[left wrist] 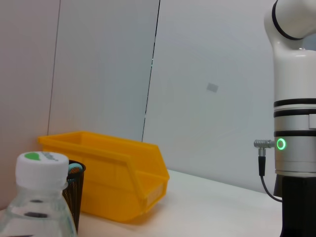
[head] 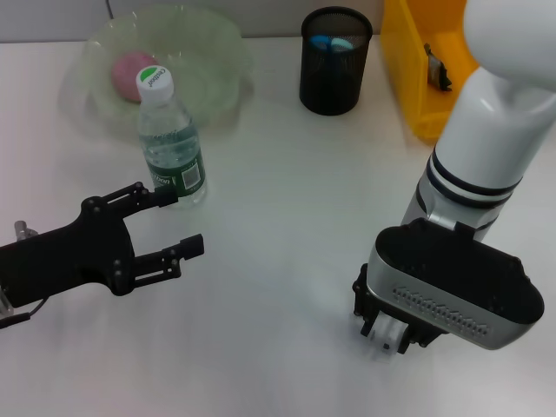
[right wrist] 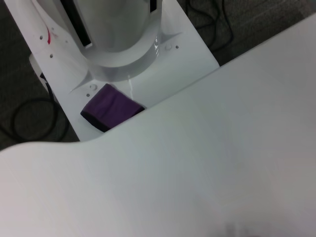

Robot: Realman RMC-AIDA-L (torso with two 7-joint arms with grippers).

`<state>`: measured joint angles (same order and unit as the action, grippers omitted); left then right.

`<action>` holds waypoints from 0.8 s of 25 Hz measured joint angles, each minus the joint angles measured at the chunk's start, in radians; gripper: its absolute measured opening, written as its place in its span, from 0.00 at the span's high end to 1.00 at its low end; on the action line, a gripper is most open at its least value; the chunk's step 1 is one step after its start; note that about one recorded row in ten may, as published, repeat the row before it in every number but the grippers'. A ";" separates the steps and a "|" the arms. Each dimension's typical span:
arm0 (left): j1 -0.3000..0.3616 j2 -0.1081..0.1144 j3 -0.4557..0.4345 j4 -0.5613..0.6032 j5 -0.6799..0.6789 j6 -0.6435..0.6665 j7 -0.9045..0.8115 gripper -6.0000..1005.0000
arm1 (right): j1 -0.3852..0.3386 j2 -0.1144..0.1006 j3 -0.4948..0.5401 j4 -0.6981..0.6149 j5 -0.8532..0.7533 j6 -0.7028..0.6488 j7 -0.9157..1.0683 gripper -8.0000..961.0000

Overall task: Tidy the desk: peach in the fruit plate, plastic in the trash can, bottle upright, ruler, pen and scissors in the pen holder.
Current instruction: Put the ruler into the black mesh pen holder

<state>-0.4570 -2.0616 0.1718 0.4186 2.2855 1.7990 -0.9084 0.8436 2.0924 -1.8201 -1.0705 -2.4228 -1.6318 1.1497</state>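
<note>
Bottle [head: 170, 139] standing upright on the desk [head: 287, 200], just in front of the fruit plate [head: 208, 78] holding the peach [head: 130, 69]. Left hand [head: 178, 221] spread wide right beside it, gripping nothing. Right hand [head: 382, 334] low over the desk, a small whitish object between its fingers.
</note>
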 joint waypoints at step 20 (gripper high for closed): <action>0.005 0.000 0.000 0.008 0.005 0.017 -0.015 0.21 | 0.071 -0.005 0.340 -0.166 0.030 -0.147 0.318 0.58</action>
<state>-0.4519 -2.0616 0.1719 0.4264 2.2908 1.8165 -0.9235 0.9149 2.0878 -1.4803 -1.2365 -2.3928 -1.7784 1.4676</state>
